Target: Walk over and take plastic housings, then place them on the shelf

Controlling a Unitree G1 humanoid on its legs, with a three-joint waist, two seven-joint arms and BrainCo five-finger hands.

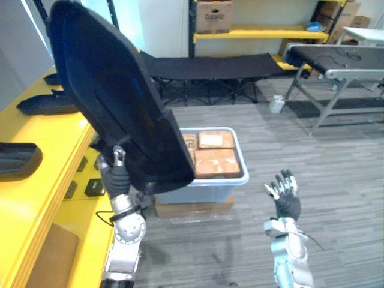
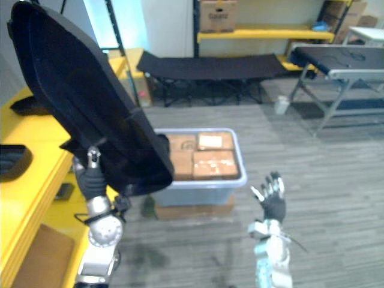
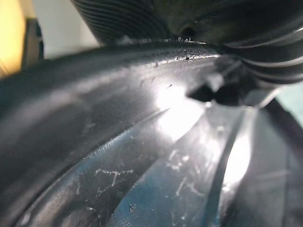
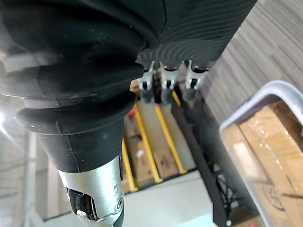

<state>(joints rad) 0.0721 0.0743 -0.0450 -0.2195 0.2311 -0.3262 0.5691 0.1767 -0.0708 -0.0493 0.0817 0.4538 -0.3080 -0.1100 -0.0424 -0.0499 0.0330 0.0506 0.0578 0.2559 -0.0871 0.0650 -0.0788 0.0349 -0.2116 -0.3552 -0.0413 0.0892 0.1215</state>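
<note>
Housing up in left hand, right hand empty.
Left hand [image 1: 118, 174] clamps the lower edge of a large black plastic housing [image 1: 114, 102], held tilted between the yellow shelf [image 1: 36, 198] and the grey bin [image 1: 204, 191]. The bin is on the floor, packed with brown cardboard boxes [image 1: 217, 162]. Right hand [image 1: 285, 195] has its fingers spread, holding nothing.

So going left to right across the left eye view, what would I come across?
Yellow shelf, black housing held up by the left hand, pale bin, open right hand, metal-legged table.
</note>
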